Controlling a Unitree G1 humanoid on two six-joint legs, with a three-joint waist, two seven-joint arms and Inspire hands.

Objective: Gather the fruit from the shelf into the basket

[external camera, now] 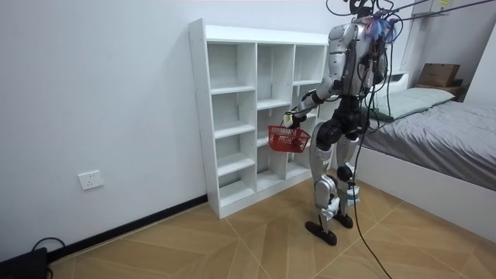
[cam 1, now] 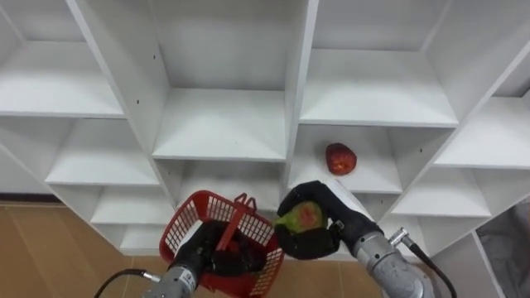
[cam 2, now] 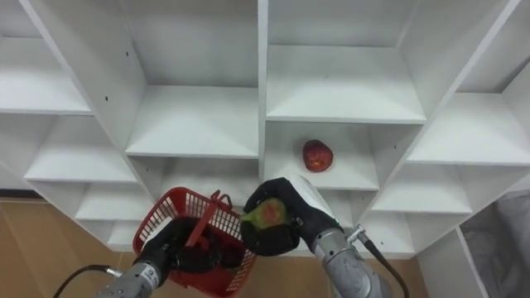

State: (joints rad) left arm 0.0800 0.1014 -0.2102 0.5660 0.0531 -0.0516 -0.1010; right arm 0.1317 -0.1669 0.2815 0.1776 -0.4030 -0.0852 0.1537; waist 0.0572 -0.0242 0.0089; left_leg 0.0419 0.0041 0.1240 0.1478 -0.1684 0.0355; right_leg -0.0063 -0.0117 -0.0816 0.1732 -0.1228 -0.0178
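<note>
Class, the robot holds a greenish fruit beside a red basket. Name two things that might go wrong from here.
1. The green fruit in the right hand is near the rim of the red basket; released now, it might miss and fall.
2. The basket hangs tilted from the left hand, so a landing fruit might swing it or roll out.

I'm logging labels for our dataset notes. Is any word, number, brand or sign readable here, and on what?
None can be read.
The white shelf unit, the red basket in the left hand, the greenish fruit in the right hand and the red fruit on the shelf show no writing.
The cardboard box at the room view's right is too small to tell.
</note>
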